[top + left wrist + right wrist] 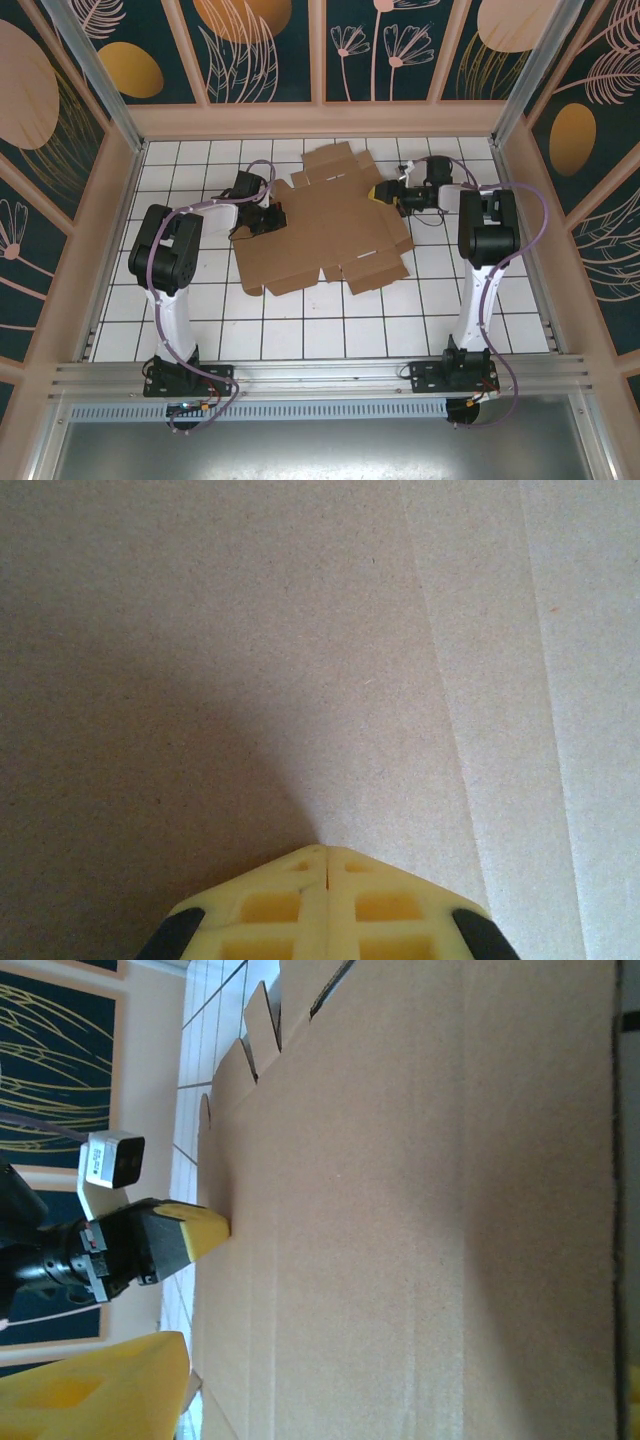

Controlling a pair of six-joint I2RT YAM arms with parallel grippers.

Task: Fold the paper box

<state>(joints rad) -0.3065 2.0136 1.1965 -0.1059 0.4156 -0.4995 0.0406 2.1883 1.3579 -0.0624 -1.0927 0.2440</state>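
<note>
Top external view showed the paper box [325, 225] lying flat as a big brown sheet in the middle of the white tiled table [200, 320], between the two arms.

Things could have gone wrong from there. On the left, the sheet might have slid out from under the left gripper [266, 221] if that claw pressed too softly while the other side was lifted. On the right, the flap might have bent in the wrong spot, off its crease. It might also have slipped free if the right gripper [384, 195] bit too little of the edge.

The left claw was clenched tight and held nothing. Its yellow fingertips [300, 865] were pushed together and pressed down on the cardboard. The right claw stood wide apart at the sheet's right edge. It was not squeezing the cardboard, and I could not tell if it was touching it.
</note>
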